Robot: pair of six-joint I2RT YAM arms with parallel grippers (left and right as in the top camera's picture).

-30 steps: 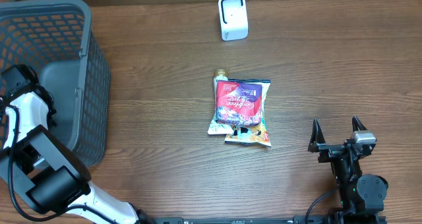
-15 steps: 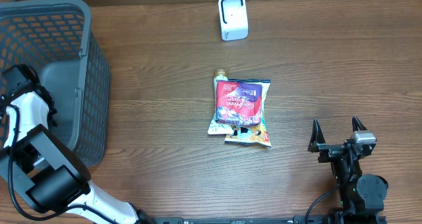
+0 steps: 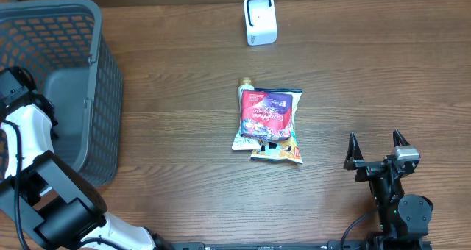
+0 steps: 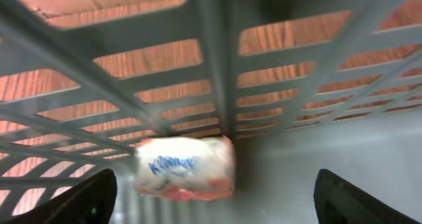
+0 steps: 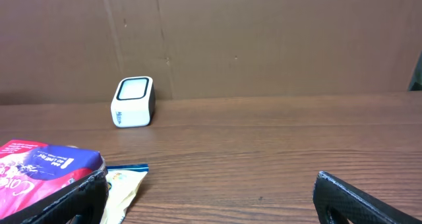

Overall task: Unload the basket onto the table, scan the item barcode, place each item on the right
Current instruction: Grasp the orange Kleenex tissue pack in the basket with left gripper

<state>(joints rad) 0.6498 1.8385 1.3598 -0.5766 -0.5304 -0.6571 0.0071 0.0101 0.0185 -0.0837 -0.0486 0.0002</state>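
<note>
lying on the worktop in front of the white scanner, on the robot's side of it, a red snack bag rests on top of other packets, well apart from both arms. the right gripper sits further from the scanner, off to the right of the bags, its fingers spread wide with nothing between them. far to the left of the scanner stands a grey basket. the left gripper reaches down inside it, fingers spread apart and gripping nothing. a blurred white packet lies at the foot of the basket's mesh wall, between the fingers but apart from them.
</note>
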